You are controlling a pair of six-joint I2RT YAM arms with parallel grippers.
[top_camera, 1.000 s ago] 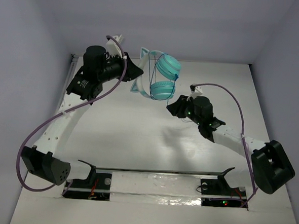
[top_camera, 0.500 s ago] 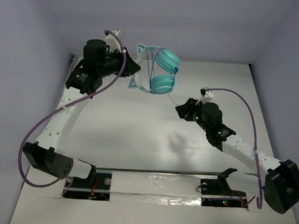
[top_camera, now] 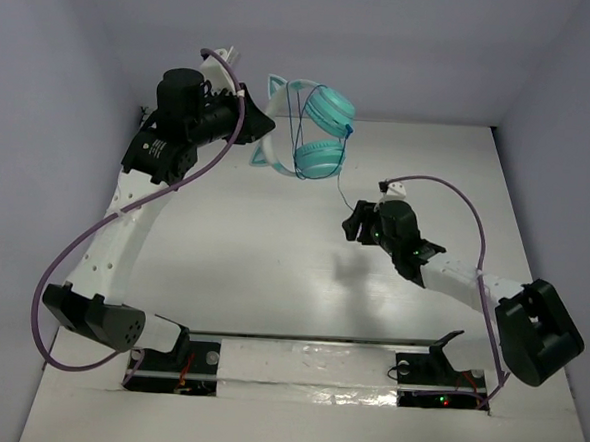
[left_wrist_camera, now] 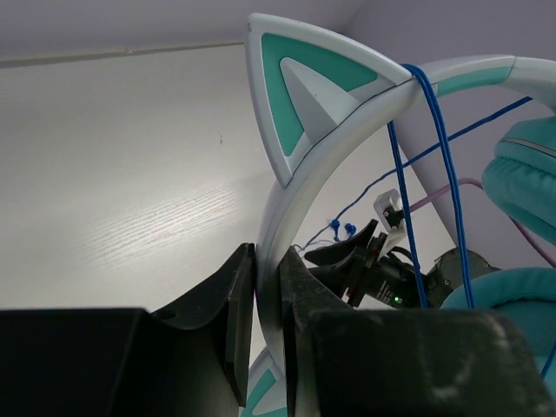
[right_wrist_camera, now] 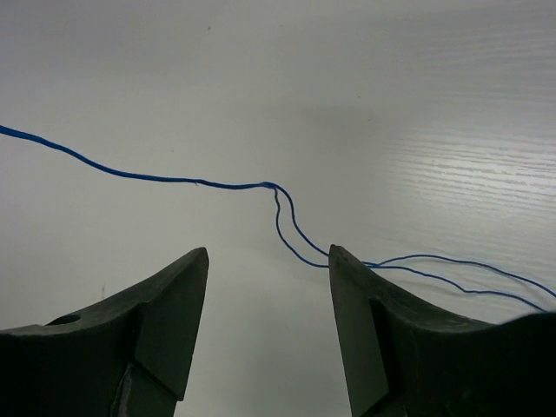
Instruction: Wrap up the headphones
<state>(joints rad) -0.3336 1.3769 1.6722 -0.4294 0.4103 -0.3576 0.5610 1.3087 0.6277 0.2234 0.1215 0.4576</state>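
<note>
The headphones (top_camera: 315, 132) have a headband (left_wrist_camera: 276, 217) of smooth pale plastic with a soft sheen. Its pointed ear is inlaid in flat teal. The ear cups (left_wrist_camera: 526, 187) at the right edge of the left wrist view look padded and matt (leatherette or foam, hard to tell). The cord (right_wrist_camera: 174, 180) is a thin, smooth blue strand. The left claw (left_wrist_camera: 268, 252) and right claw (right_wrist_camera: 268, 287) are dark matt plastic, lightly scuffed. The white counter (right_wrist_camera: 417, 95) shows a fine wood-like grain with a satin glare.

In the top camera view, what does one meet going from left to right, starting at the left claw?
Left black claw → round teal ear cups of the headphones → right black claw, open.
</note>
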